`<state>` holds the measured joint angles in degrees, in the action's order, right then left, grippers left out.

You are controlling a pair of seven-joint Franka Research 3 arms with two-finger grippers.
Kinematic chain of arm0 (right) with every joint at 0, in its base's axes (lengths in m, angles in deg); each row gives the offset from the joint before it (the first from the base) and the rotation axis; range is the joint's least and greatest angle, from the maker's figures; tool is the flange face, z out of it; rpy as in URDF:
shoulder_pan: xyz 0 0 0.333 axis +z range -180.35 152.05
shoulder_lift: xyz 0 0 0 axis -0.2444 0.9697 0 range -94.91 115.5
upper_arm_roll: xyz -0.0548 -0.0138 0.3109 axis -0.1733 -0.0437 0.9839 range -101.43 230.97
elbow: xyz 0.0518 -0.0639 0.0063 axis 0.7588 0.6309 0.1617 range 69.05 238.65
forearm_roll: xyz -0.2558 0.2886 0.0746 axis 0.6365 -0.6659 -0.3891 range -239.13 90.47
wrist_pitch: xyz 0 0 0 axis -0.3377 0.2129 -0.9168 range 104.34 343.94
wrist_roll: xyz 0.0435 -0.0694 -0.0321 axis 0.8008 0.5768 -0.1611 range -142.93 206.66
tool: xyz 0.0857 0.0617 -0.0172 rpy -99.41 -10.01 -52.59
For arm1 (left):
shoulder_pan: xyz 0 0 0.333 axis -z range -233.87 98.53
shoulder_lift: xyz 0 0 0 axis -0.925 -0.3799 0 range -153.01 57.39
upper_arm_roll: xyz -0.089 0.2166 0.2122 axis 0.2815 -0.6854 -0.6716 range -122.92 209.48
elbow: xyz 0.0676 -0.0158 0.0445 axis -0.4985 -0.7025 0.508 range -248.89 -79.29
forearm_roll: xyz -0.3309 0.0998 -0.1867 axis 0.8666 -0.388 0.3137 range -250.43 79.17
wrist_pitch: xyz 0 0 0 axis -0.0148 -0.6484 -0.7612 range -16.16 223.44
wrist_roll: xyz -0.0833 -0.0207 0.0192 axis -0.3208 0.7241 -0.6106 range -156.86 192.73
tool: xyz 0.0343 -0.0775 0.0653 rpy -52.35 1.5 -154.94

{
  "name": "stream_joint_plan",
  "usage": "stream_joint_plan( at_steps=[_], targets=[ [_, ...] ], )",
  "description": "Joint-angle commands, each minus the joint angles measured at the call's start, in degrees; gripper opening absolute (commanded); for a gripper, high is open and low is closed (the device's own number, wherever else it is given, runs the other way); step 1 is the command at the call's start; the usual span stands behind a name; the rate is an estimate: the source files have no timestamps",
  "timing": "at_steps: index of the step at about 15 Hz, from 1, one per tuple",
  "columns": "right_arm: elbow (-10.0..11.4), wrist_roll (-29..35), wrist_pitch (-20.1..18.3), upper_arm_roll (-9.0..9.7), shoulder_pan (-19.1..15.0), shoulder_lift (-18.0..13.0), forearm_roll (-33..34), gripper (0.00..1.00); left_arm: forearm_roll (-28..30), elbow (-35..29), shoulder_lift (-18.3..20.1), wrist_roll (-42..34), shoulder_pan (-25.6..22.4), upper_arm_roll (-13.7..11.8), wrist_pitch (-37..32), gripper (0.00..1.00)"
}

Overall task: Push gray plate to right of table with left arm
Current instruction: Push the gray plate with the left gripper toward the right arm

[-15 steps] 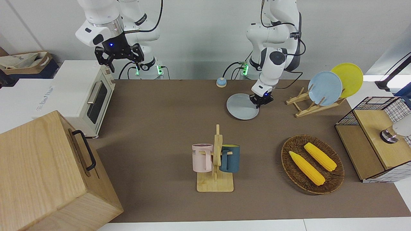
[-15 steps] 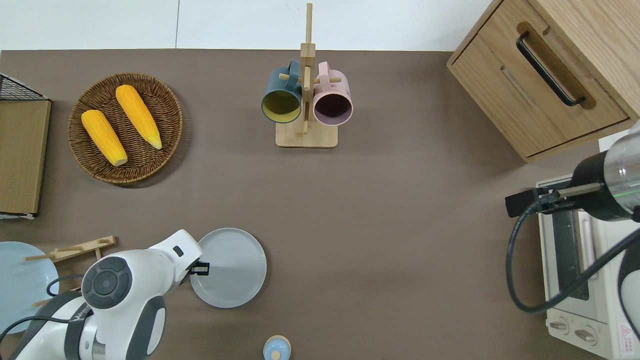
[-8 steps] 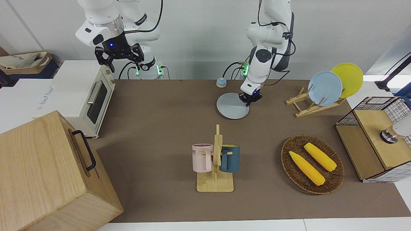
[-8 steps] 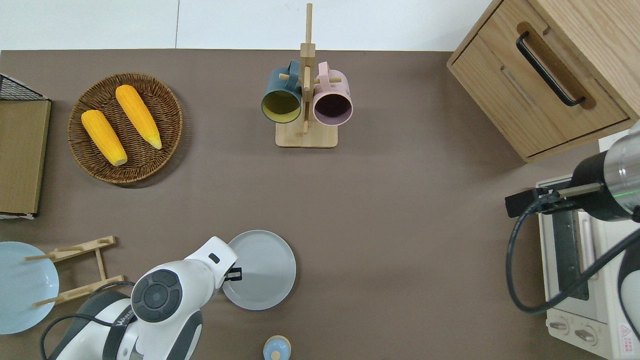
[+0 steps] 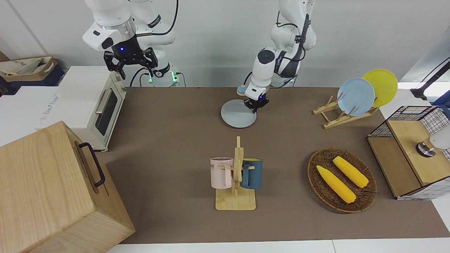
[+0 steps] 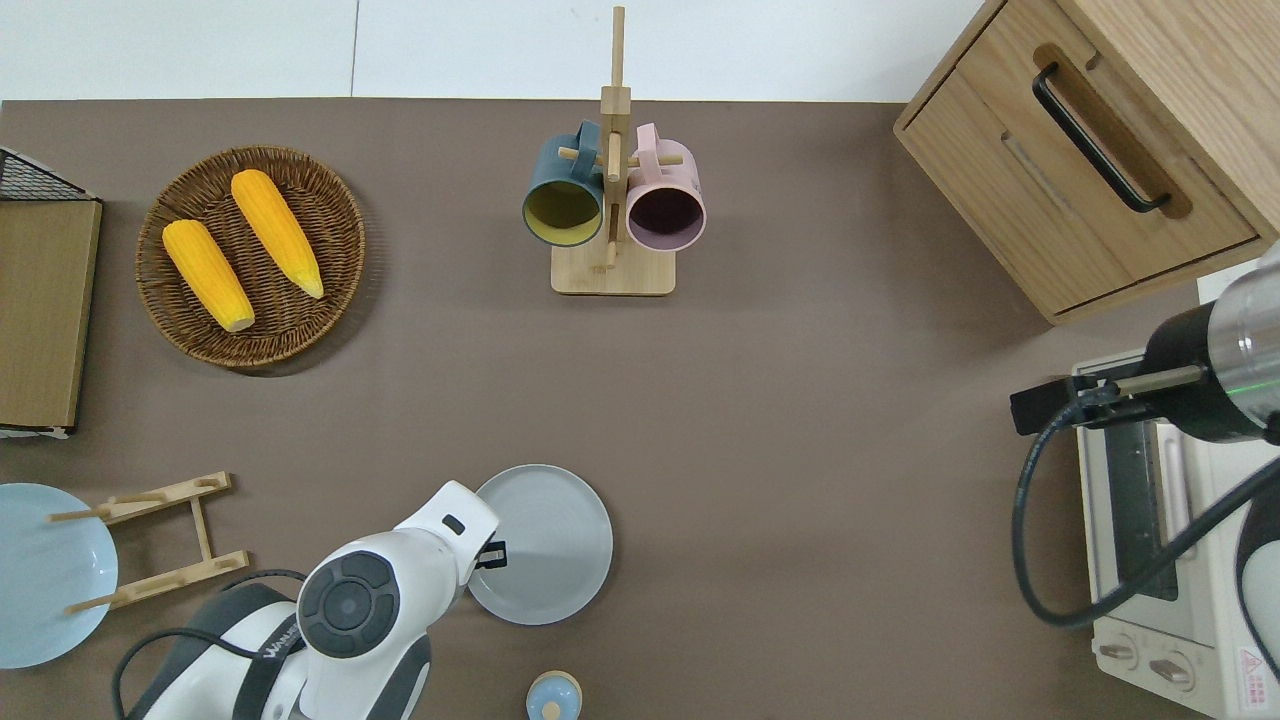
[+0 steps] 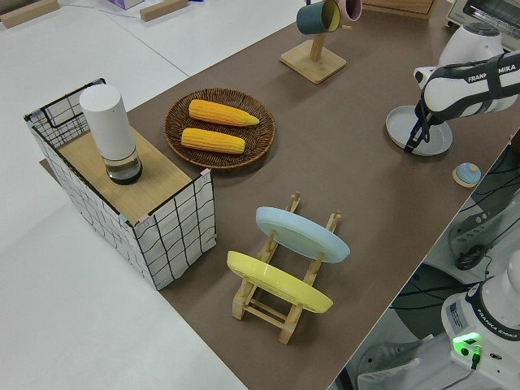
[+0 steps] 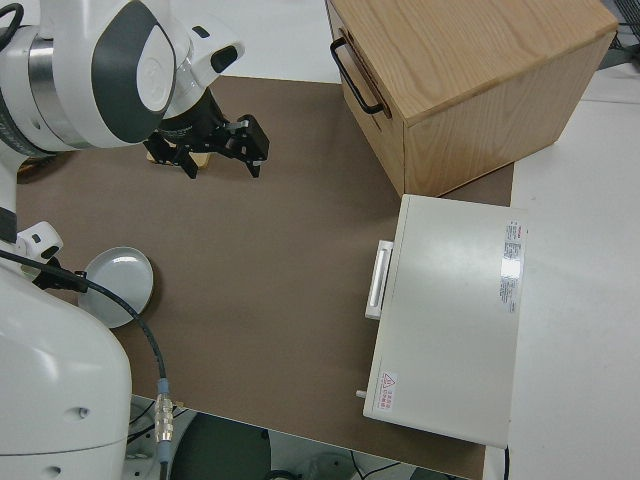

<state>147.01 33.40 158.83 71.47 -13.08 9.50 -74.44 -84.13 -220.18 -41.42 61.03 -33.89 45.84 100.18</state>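
I see the gray plate [image 5: 238, 118] lying flat on the table [image 5: 168, 140], near the robots' edge and roughly midway along it, just beside the small blue bell [image 5: 241, 90], which sits nearer to the robots. The mug rack [image 5: 236, 182] with its pink and blue mugs stands well apart, farther from the robots. My left gripper [image 5: 256, 105] is down at the plate's rim on the side toward the left arm's end of the table, its tips on or just inside the edge; its fingers are closed. The right arm is parked, and I see its gripper [image 5: 130, 59] with the fingers spread apart. The dish rack [image 5: 339, 114] stands toward the left arm's end.
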Motion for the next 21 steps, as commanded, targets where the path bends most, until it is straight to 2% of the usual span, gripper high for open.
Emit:
stream_joint_plan(
  at_steps=[1,5,8,13,16,21],
  targets=[
    [-0.5,0.1,-0.9,0.77,-1.2,-0.2,-0.6,0.983,0.3,4.3,-8.8,8.8,5.4,1.3,1.5,0.00],
    [-0.5,0.1,-0.9,0.86,-1.2,-0.2,-0.6,0.983,-0.1,12.0,-15.6,17.6,5.5,6.0,1.4,0.00],
    [-0.5,0.1,-0.9,0.86,-1.2,-0.2,-0.6,0.983,-0.4,16.4,-18.4,21.9,6.0,7.8,0.9,0.00],
    [-0.5,0.1,-0.9,0.86,-1.2,-0.2,-0.6,0.983,-0.9,23.5,-23.5,28.3,9.6,8.1,0.8,0.00],
    [-0.5,0.1,-0.9,0.77,-1.2,-0.2,-0.6,0.983,-3.5,27.7,-26.4,31.8,10.0,8.2,0.1,0.00],
    [-0.5,0.1,-0.9,0.77,-1.2,-0.2,-0.6,0.983,-3.4,35.3,-30.7,34.9,12.0,8.2,-1.7,0.00]
  ],
)
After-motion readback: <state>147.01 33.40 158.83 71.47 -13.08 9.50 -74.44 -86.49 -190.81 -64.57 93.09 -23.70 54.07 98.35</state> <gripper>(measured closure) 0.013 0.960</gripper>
